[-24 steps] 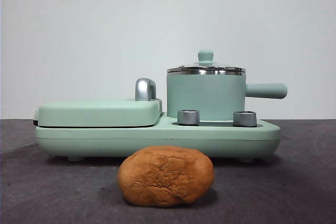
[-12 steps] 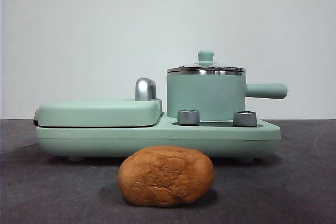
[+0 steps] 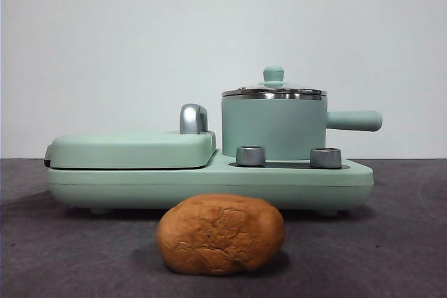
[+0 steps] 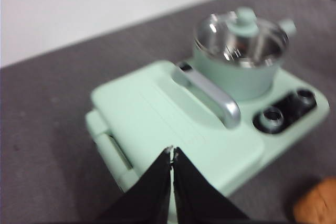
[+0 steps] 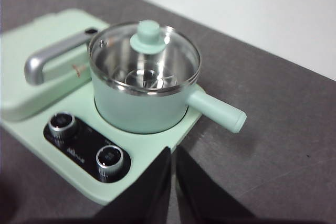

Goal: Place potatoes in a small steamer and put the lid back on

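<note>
Still untouched: potato (image 3: 221, 234) on table just before steamer (image 3: 274, 129), glass lid (image 5: 145, 56) seated, blocking entry. Left gripper (image 4: 172, 153) and right gripper (image 5: 172, 153) aloft, jaws pinched closed, empty

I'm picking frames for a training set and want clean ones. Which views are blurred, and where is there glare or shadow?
Left wrist view: soft motion blur all over; the mint green steamer pot and its round glass lid smear, with bright glints inside. Right wrist view: sharp; reflections on the lid. Front view: sharp, evenly lit; the rough orange-brown potato casts a soft shadow on the dark grey table.
</note>
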Tool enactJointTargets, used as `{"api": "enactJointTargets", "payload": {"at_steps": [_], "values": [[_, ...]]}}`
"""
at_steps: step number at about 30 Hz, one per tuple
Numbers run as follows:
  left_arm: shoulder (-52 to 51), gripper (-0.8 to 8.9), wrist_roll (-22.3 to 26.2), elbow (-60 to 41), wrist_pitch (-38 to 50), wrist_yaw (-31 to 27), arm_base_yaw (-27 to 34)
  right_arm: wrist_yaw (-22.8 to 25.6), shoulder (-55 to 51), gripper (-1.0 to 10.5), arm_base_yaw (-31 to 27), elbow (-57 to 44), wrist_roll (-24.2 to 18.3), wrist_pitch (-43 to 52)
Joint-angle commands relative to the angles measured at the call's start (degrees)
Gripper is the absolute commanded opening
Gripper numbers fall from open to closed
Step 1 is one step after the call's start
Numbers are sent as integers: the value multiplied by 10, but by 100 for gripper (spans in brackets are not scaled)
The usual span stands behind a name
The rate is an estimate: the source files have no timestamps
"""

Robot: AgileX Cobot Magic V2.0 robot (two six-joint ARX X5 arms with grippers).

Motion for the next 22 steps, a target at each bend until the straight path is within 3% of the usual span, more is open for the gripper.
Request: {"api": "enactJointTargets", "payload": {"at_steps": [1, 5, 10, 17, 22], "values": [[34, 6, 62, 28, -8, 3, -18, 0, 34, 13, 9, 34, -48, -6], [73, 8, 60, 43, 10, 3, -45, -1, 64, 20, 19, 57, -48, 0], [93, 140, 35, 43, 52, 3, -65, 14, 69, 199, 28, 59, -48, 2], [119, 161, 10, 43, 138, 0, -115, 31, 69, 207, 31, 59, -47, 2], [166, 258, -33, 43, 249, -30, -165, 31, 69, 207, 31, 59, -47, 2]]}}
